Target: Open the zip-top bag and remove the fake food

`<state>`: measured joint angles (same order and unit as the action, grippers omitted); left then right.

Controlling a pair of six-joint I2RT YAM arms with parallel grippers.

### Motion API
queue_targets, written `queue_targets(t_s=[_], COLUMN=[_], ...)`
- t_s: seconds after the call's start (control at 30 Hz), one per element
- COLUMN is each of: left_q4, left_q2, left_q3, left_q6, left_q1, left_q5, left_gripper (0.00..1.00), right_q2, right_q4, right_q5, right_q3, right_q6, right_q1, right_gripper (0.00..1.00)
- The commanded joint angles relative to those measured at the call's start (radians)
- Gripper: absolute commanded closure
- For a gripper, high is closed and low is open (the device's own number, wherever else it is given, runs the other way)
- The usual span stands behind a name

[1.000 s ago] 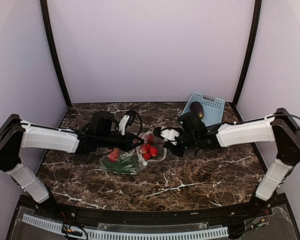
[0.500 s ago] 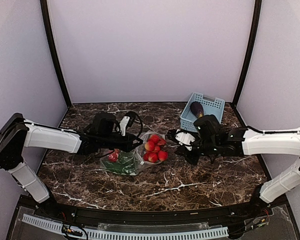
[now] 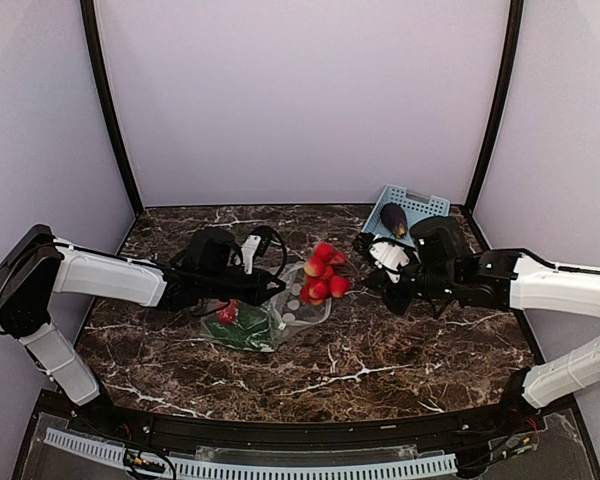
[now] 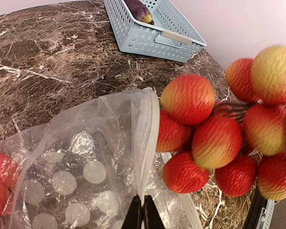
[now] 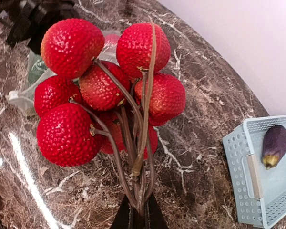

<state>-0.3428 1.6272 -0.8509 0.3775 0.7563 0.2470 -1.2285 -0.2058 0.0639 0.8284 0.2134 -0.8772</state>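
Ball cluster (image 3: pixel 323 272), stems in right fingers (image 5: pixel 124 218), points toward bag (image 3: pixel 298 306).

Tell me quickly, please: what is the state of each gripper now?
Left gripper: closed, pinching the rim of the bag.
Right gripper: closed, holding the red fruit bunch by its stems.

near side of the zip-top bag (image 3: pixel 265 322): open marble table (image 3: pixel 380 365). at the bag's mouth hangs the red ball cluster (image 3: pixel 323 273); beyond the bag, far right, stands the blue basket (image 3: pixel 425 208).
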Motion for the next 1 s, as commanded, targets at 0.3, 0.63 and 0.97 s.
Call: queue_targets(t_s=[0.3, 0.63, 0.97], left_q4=[0.002, 0.001, -0.005], left_q2=[0.006, 0.001, 0.005], left_q3=[-0.024, -0.023, -0.023], left_q6=[0.005, 0.006, 0.011], left_q1=[-0.004, -0.004, -0.003], left_q5=[0.001, 0.002, 0.008], left_gripper=[0.99, 0.99, 0.99], right_q2=[0.022, -0.14, -0.373], right_q4=[0.126, 0.267, 0.345], right_q5=[0.091, 0.222, 0.264], right_q3=[0.181, 0.246, 0.334], right_q6=[-0.103, -0.225, -0.255], right_q1=[0.25, 0.509, 0.628], right_gripper=[1.0, 1.0, 1.0])
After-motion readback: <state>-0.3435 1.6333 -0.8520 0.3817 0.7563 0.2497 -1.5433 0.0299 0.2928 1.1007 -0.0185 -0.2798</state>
